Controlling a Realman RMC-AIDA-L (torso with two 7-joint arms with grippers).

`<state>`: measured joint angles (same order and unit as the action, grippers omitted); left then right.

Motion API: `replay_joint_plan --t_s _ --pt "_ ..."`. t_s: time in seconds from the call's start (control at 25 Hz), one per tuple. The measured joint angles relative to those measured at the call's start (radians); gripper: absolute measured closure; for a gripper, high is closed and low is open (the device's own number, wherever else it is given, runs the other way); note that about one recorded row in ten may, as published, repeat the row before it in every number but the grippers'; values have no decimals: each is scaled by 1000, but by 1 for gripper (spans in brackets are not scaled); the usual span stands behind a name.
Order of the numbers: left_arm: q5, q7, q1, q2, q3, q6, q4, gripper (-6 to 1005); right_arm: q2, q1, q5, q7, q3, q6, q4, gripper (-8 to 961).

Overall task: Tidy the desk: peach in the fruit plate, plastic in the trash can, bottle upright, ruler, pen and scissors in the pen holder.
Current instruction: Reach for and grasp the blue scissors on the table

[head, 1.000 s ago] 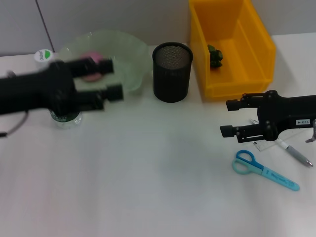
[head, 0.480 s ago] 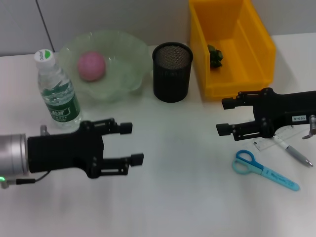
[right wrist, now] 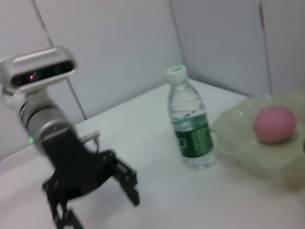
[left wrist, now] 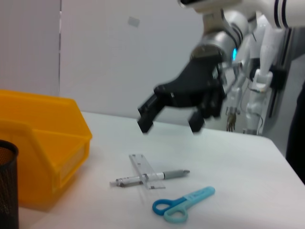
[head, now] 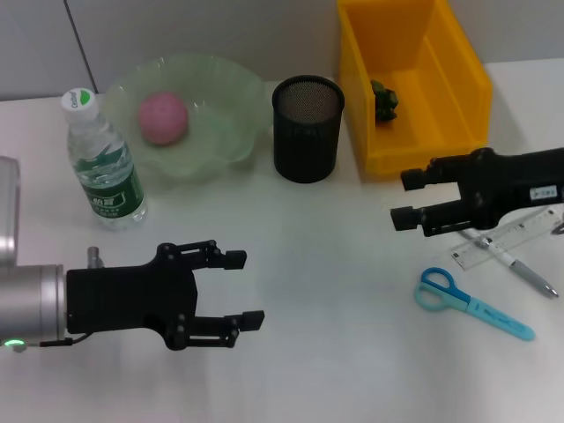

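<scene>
Holding nothing, our left gripper [head: 236, 288] hangs nearest with fingers open. Scissors [head: 471, 302], pen [head: 526, 274] and ruler [head: 509, 239] lie on the table, not yet in the pen holder [head: 307, 128]. Our right gripper [head: 405, 197], open, hovers beside them. Farther back, bottle [head: 103, 169] stands, peach [head: 163, 118] sits in its plate [head: 220, 97], plastic [head: 384, 100] in the yellow bin [head: 458, 70].

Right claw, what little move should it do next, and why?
Probably lower the right claw onto the ruler just beside it. Its fingers are open and empty, and the ruler, pen and scissors still lie on the table, while the peach is in its plate and the bottle stands upright.
</scene>
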<state>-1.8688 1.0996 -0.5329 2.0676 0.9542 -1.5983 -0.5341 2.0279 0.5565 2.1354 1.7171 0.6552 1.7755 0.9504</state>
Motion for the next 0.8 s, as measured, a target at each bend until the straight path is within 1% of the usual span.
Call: replay_joint_plan --t_s 0.08,0.12,0.24,0.28,0.36,0.48,0.52,0.6,0.72,0.8 --pt "1 -12 -2 2 9 17 3 200 -1 8 27 144 37 21 88 168" --pt "3 -12 -3 3 11 24 3 199 -4 17 56 254 75 37 162 168" --pt "8 -9 -1 4 4 30 4 199 -6 47 159 479 165 97 315 168" --pt "12 -8 1 4 0 30 4 199 -7 69 217 566 207 129 358 168" --pt "25 -6 5 2 -3 31 5 199 -8 113 313 678 274 183 394 168" --pt "34 0 7 0 -6 31 5 199 -8 181 457 784 362 245 377 168" --pt "35 4 8 -1 -9 31 5 199 -4 197 498 794 382 250 364 168" --pt "35 6 8 -1 -11 30 5 199 11 226 586 796 426 244 326 168" --pt "36 8 9 -2 -11 26 5 199 28 242 673 771 496 205 265 169" --pt "36 10 9 -3 -8 25 5 199 36 239 705 754 524 168 237 169"
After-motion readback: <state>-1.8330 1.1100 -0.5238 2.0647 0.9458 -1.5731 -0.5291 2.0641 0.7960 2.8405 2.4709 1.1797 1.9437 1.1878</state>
